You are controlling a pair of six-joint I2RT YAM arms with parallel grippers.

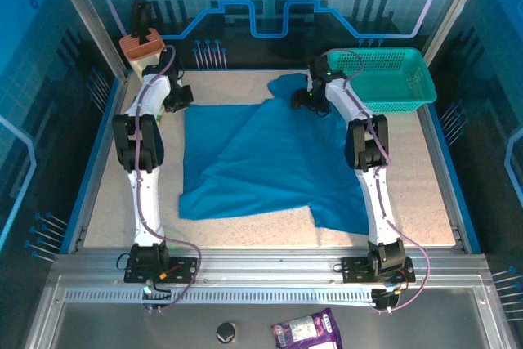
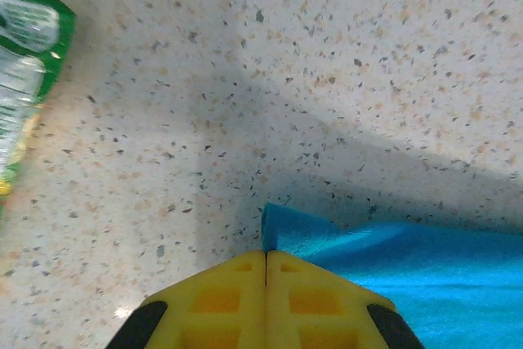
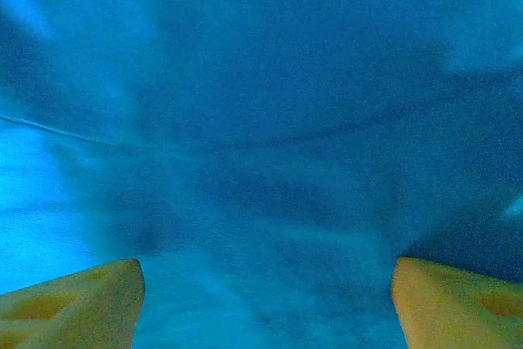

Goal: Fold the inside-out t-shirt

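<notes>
Soft and light, your t-shirt [image 1: 253,161] will sag, so take corners: left gripper [image 2: 265,253] pressed shut, seemingly on one; right gripper [image 3: 265,271] spread wide.

Overhead view looks down; only the right wrist view hugs the t-shirt [image 1: 261,161]

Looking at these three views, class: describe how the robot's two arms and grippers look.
The left arm and right arm match: white tubular links, black joints and bases, a lilac cable along each. The left gripper and right gripper have yellow wedge-shaped fingers with shallow recesses; the left's show black outer corners.
</notes>
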